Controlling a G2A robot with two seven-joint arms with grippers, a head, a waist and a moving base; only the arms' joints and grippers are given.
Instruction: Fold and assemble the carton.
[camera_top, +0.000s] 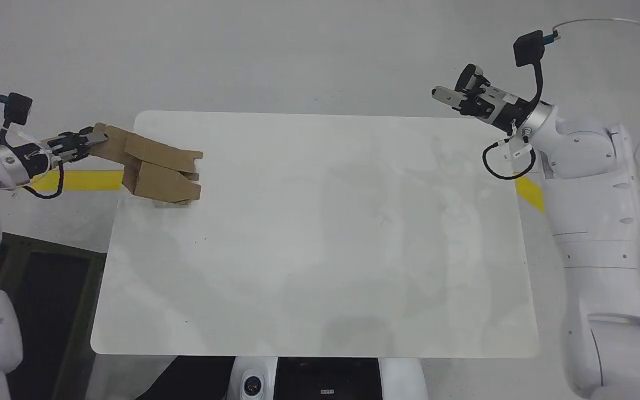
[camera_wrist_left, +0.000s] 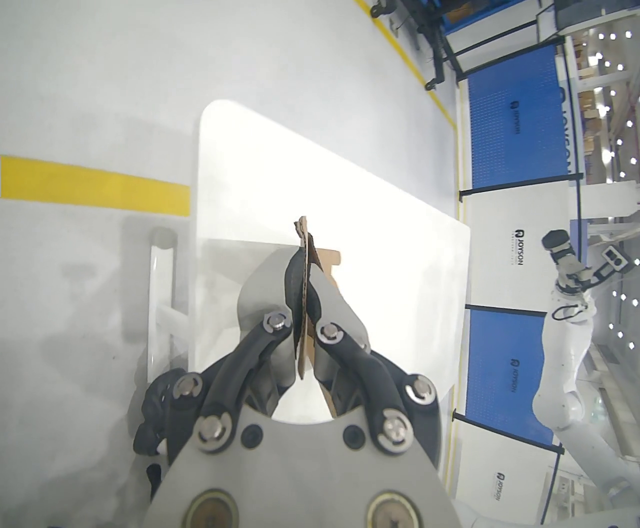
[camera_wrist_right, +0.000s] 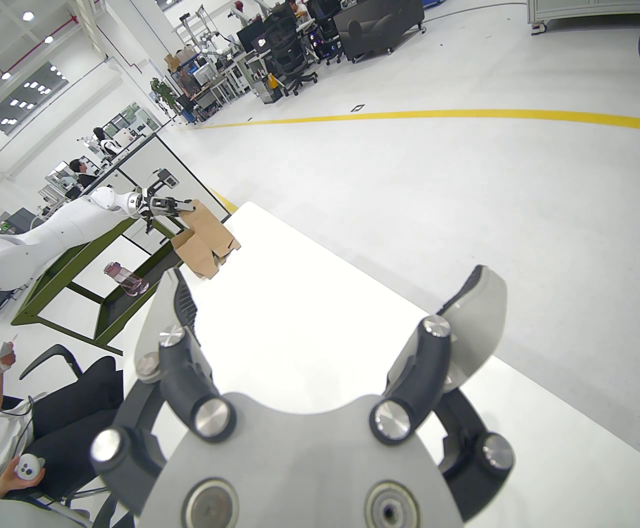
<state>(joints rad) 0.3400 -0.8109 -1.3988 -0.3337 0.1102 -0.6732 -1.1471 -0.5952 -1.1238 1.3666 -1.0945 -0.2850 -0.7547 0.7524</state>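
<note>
Carton sits at the table's far-left corner.
My left gripper clamps its flap; my right gripper hangs released over the far-right corner.

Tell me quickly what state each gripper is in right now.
Left gripper: shut on an edge of the carton.
Right gripper: open, holding nothing.

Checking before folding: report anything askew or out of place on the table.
The carton sits crooked at a corner of the table, one flap sticking past the edge, pinched in the left gripper. The right gripper hangs open, far from it.
</note>
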